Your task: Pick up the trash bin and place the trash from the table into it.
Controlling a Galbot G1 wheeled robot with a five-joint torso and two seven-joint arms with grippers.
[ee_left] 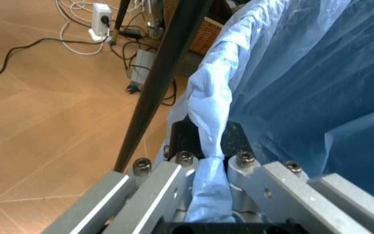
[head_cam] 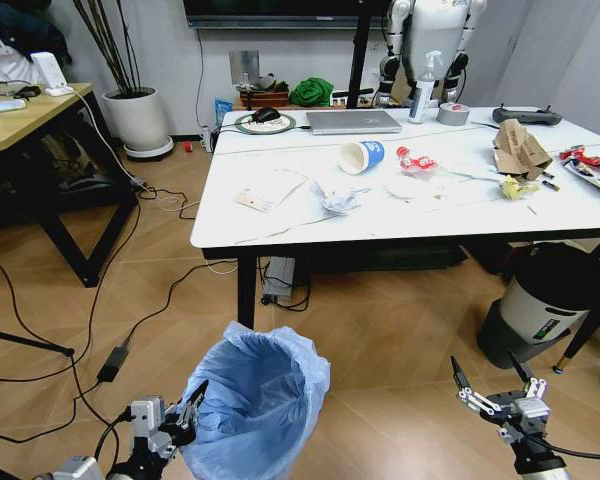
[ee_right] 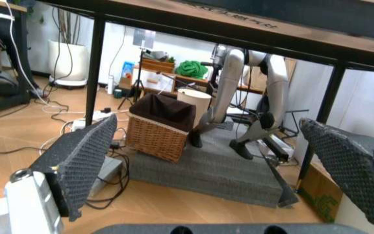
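One left claw [ee_left: 206, 146] pinches half-hidden trash bin [head_cam: 255, 400] rim.

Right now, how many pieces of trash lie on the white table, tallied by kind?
Paper cup: 1
Red-white snack packs: 2
Crumpled white wrappers: 2
Flat white packet: 1
Brown cardboard: 1
Yellow scrap: 1
Total: 8

Bin [head_cam: 257, 400] is held above floor before table [head_cam: 280, 225], left of centre. Cup [head_cam: 362, 157], wrappers [head_cam: 338, 198] and cardboard [head_cam: 520, 150] lie on table, laptop [head_cam: 352, 121] behind them.
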